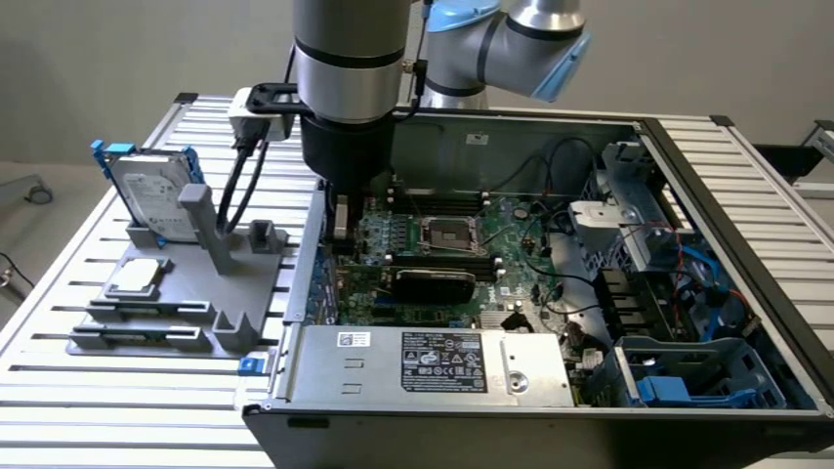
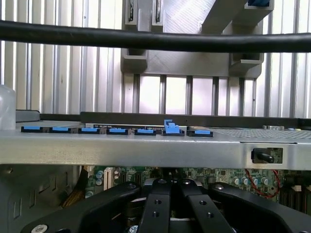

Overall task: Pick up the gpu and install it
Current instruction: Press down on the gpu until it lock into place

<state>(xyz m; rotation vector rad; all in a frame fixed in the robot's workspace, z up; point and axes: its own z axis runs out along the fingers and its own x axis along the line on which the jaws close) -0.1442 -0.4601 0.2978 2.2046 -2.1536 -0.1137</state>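
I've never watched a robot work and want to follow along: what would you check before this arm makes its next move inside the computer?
1. Fingers closed together: ok.
2. Arm reaches into the open case: ok.
3. Gpu on the motherboard, fully seated: cannot tell.
4. Fingers gripping the gpu: no.
5. Blue clips along the case wall all level: not ok, one clip stands raised.
6. Hard drive parked in its stand outside the case: ok.
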